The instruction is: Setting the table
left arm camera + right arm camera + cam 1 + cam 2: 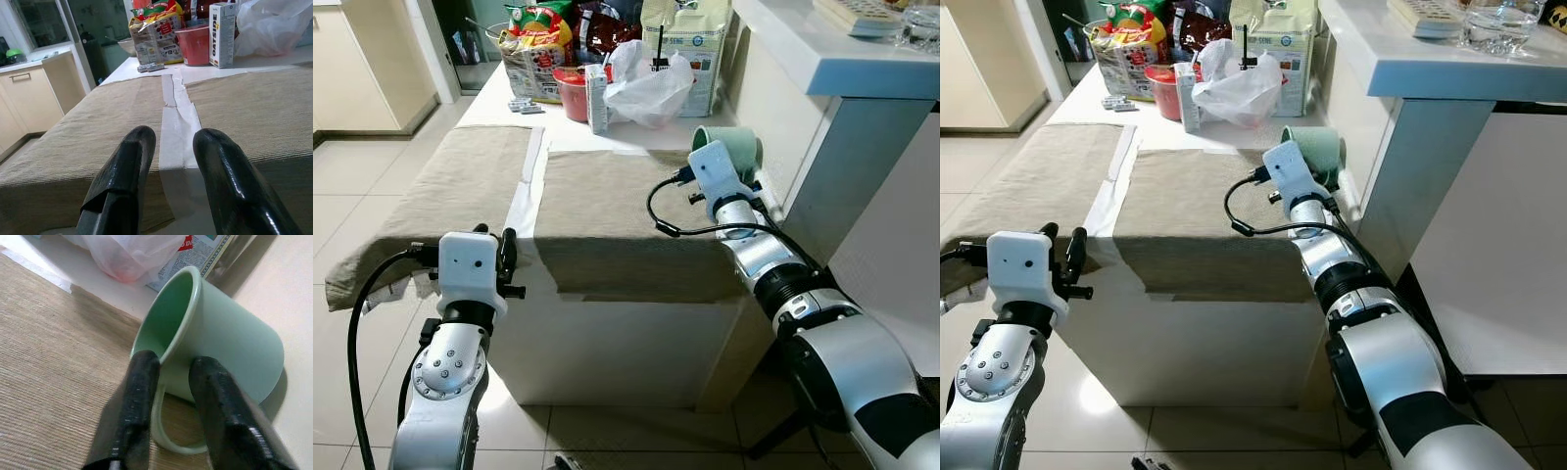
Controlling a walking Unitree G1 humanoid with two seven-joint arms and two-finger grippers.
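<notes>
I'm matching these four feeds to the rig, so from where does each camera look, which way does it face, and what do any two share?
Left eye view: on the head, looking forward and down at the table; both silver arms show.
Right eye view: same head, same scene.
Left wrist view: along the left gripper, fingers apart, over the placemats toward the groceries.
Right wrist view: along the right gripper, its fingers straddling the handle of the tipped green mug.
Shared: the mug shows in the eye views too.

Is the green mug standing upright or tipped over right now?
Tipped: the green mug lies on its side on the placemat, mouth sideways and nothing visible inside, the right gripper at its handle.
</notes>
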